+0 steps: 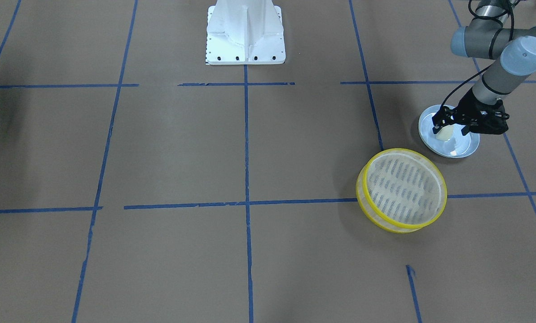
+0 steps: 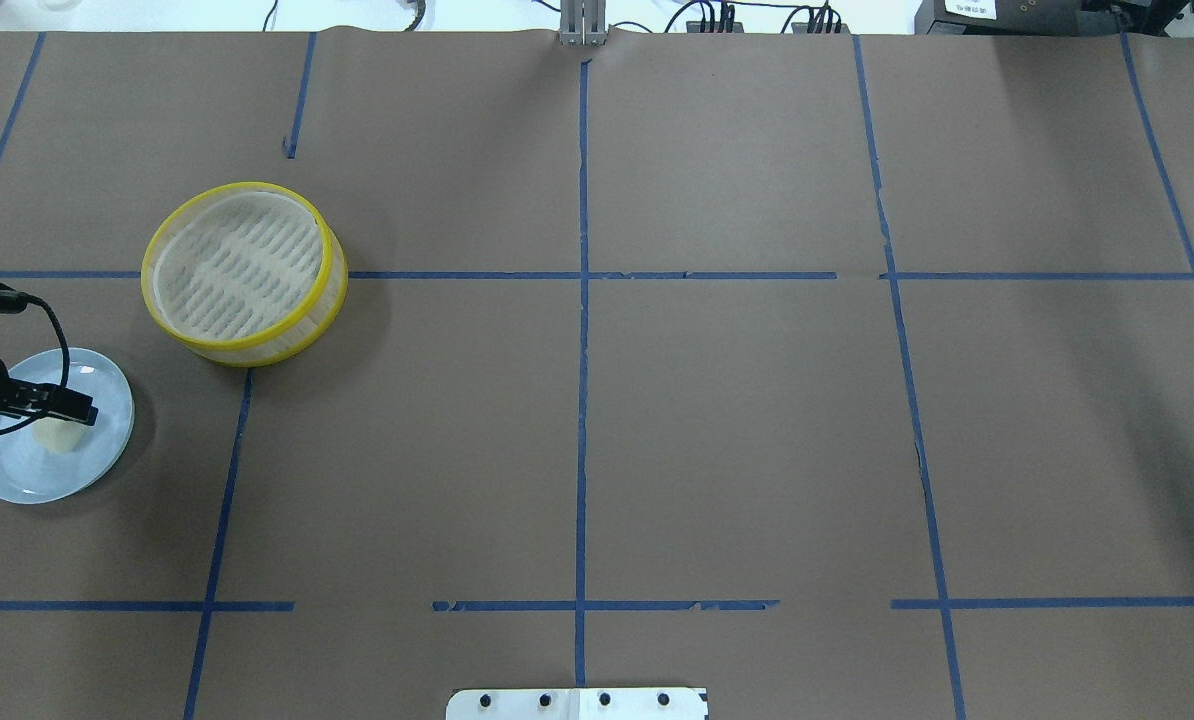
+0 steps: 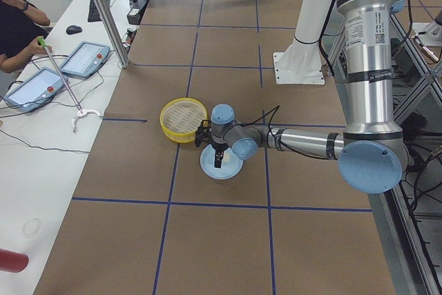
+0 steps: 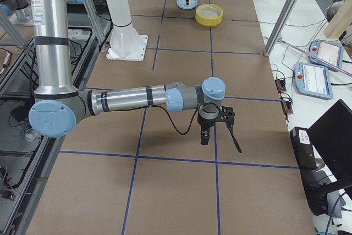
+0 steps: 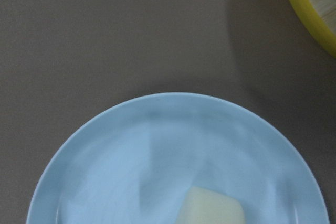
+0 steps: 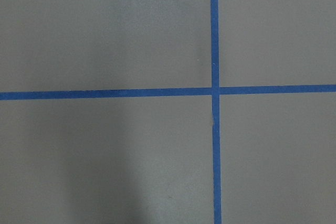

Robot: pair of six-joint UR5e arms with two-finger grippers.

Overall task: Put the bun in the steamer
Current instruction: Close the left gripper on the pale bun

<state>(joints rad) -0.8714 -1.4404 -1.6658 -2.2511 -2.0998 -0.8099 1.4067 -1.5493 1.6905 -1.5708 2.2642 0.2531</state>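
The bun (image 1: 445, 133) lies on a pale blue plate (image 1: 471, 147) close to the desk's (image 1: 182, 148) edge on the robot's left. The left fingers (image 1: 439, 122) hang over the plate, spread apart with the bun between them; whether they touch it cannot be told. The steamer (image 1: 402, 150) stands just beside the plate, not touching it, on the side toward the operators' edge. The right fingers (image 4: 205, 135) hover over bare desk near the opposite end; whether they are released or clenched, I cannot tell.
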